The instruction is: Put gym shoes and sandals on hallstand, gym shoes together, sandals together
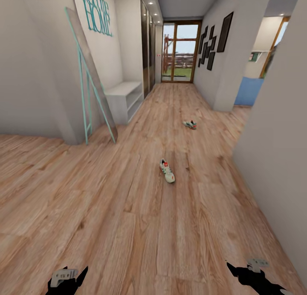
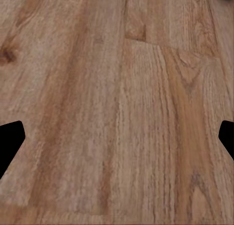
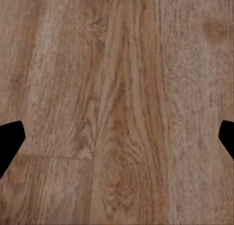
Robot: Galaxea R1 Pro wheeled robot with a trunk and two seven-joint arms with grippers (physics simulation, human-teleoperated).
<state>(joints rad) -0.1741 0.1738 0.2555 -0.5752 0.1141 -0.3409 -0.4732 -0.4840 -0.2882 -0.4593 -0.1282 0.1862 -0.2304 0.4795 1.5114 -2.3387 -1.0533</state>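
Observation:
One cream-white gym shoe point(image 1: 167, 170) with a red-orange tongue lies on the wood-plank corridor floor point(image 1: 128, 226) in the middle of the head view. The second gym shoe point(image 1: 190, 124) lies farther down the corridor, slightly right. The light-grey hallstand point(image 1: 125, 99) stands against the left wall, its shelves bare. The sandals are out of view. My left gripper point(image 1: 68, 281) and right gripper point(image 1: 251, 277) hang low at the near edge, far from both shoes. Each wrist view shows dark fingertips point(image 2: 10, 142) point(image 3: 10, 142) wide apart over bare planks, so both are open and hold nothing.
A teal-framed leaning mirror point(image 1: 91, 79) stands just before the hallstand on the left. A glass-fronted wardrobe point(image 1: 147, 49) follows behind it. A grey wall point(image 1: 277, 150) closes the right side. A glass door point(image 1: 180, 51) ends the corridor.

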